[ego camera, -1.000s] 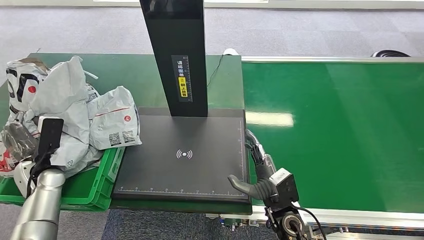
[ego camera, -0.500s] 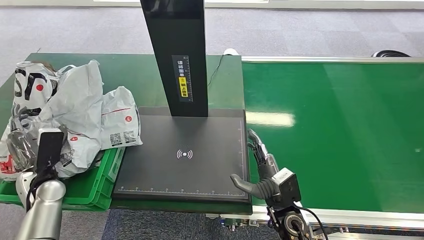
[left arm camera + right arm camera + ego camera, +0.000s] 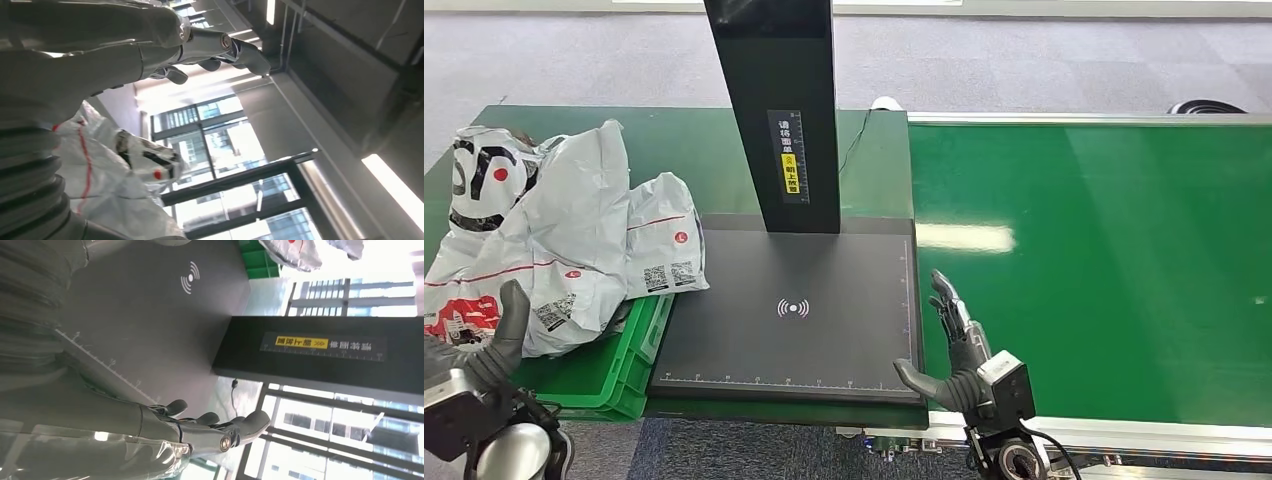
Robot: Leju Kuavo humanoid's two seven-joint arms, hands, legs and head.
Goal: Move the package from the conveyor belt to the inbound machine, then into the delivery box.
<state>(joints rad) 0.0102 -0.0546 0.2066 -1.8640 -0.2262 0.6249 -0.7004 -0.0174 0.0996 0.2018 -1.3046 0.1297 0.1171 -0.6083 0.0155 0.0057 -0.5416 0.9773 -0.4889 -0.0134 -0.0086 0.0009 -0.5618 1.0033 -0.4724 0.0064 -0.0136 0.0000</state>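
Several grey poly-bag packages lie heaped in the green delivery box at the left; the largest, with a red line, lies on top. My left hand sits low at the box's near corner, thumb up, fingers apart, holding nothing. The left wrist view shows its fingers stretched out above a package. My right hand is open at the seam between the black inbound machine's platform and the green conveyor belt; in the right wrist view that hand holds nothing.
The machine's black column rises from the back of the platform and carries a yellow label. A cable runs across the green table behind it. Grey carpet lies beyond the table and belt.
My left hand has let go of the large grey package, which settled onto the heap, and has dropped back to the box's near corner. My right hand has drawn back slightly.
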